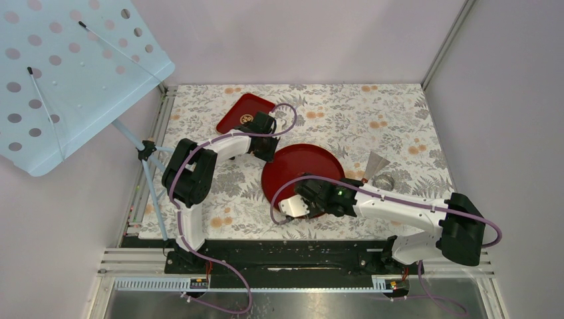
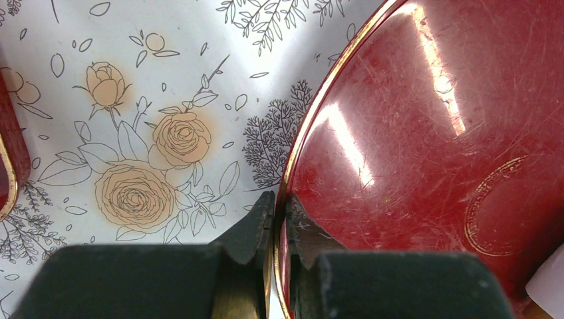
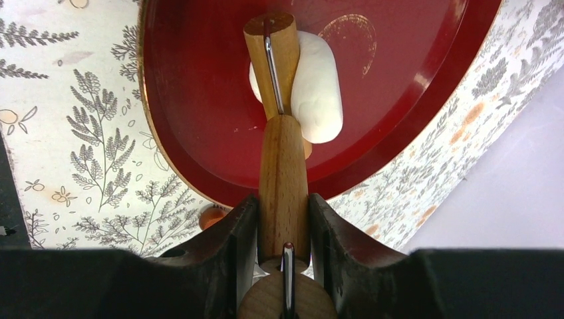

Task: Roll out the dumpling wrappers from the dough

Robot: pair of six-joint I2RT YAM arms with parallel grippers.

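Farthest left we count one squarish glossy red tray (image 1: 243,109), with neither arm on it. Next comes our left gripper (image 2: 275,199), pinched together on the gold-edged rim of the one round red lacquered plate (image 2: 412,133), we take it to steady it. Inside that plate lies a single white oval lump of soft dough (image 3: 319,86). We see no finished flat wrappers. Our right gripper (image 3: 282,199), the nearer arm, is clamped on the handle of the one wooden rolling pin (image 3: 284,166). The dough sits straight ahead of those jaws, touching the right side of the pin's far end, its long axis roughly parallel to the handle. We judge the coming stroke depends on that alignment.
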